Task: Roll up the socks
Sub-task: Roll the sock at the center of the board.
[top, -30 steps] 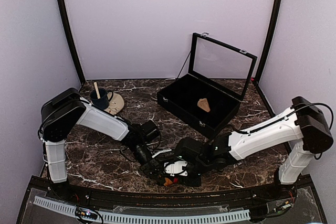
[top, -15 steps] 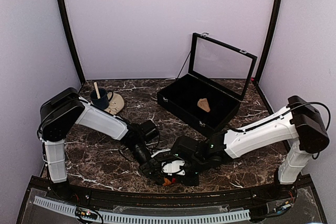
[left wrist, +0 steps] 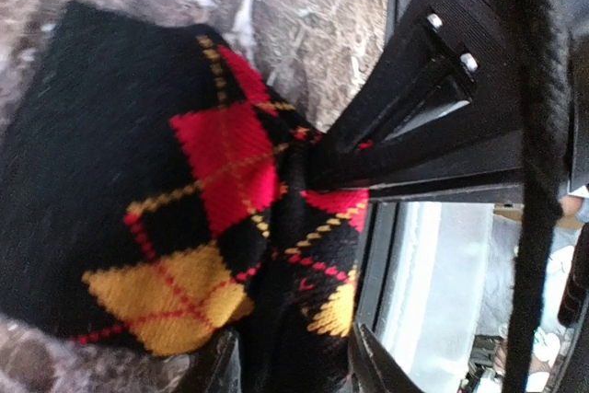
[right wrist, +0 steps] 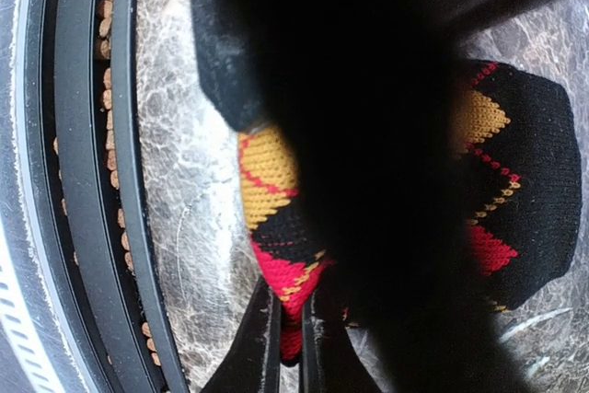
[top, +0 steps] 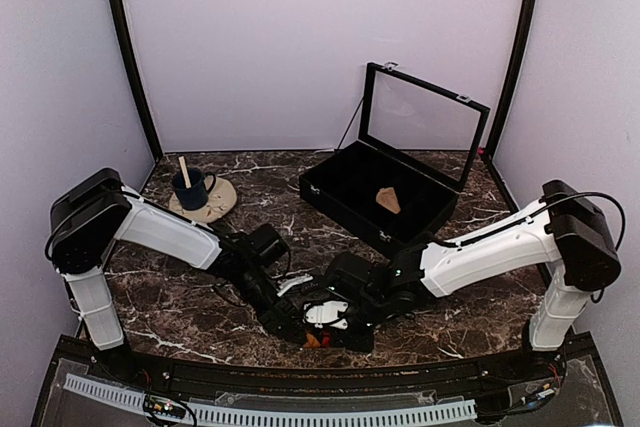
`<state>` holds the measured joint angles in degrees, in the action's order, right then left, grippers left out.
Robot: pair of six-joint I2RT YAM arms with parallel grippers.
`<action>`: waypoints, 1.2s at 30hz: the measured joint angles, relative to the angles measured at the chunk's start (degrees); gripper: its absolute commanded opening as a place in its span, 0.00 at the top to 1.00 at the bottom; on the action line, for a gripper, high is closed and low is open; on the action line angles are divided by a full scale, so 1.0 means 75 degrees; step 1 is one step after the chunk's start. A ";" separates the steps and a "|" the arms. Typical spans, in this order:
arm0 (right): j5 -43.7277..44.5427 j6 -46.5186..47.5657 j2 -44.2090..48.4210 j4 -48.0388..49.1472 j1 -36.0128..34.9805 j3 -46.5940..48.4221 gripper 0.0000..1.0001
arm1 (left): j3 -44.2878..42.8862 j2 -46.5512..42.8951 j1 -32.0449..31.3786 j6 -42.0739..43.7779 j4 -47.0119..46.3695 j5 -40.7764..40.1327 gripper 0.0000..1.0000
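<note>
Right at the near edge of the table [top: 200, 292], the argyle sock [left wrist: 212, 163] is seen lying bunched on the marble, black with red and orange diamonds. It is pinched by the right claw [right wrist: 290, 327], whose fingers are pressed together on a red diamond at the fold. The left claw [left wrist: 290, 361] is held apart, with one finger seen on each side of the bunched fabric and no squeeze shown. The two claws are set just beside each other over the sock. Further back on the left, a dark mug [top: 190, 188] with a stick [top: 184, 170] in it is found on a round coaster [top: 222, 199]. Back right, a black box [top: 345, 182] is stood with its glass lid [top: 425, 112] raised, and the tan sock [top: 388, 199] is seen inside as a small bundle.
</note>
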<state>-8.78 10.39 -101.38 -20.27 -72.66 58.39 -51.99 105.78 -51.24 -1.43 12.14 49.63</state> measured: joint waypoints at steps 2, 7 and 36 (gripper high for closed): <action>-0.0052 -0.0050 0.0000 0.0000 0.0041 0.0003 1.00 | 0.0082 -0.0122 0.0006 -0.0119 -0.0073 -0.0236 0.58; -0.0114 -0.0140 -0.0009 -0.0029 0.0119 0.0017 1.00 | 0.0315 -0.0414 0.0058 -0.0463 -0.0396 -0.0723 0.56; -0.0513 -0.0286 -0.0099 -0.0064 0.0423 0.0061 1.00 | 0.1011 -0.1049 0.0554 -0.1023 -0.1102 -0.1480 0.52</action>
<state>-12.62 8.25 -102.13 -20.75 -69.49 58.85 -44.40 97.91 -47.09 -9.10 3.88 38.52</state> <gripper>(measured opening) 0.047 0.479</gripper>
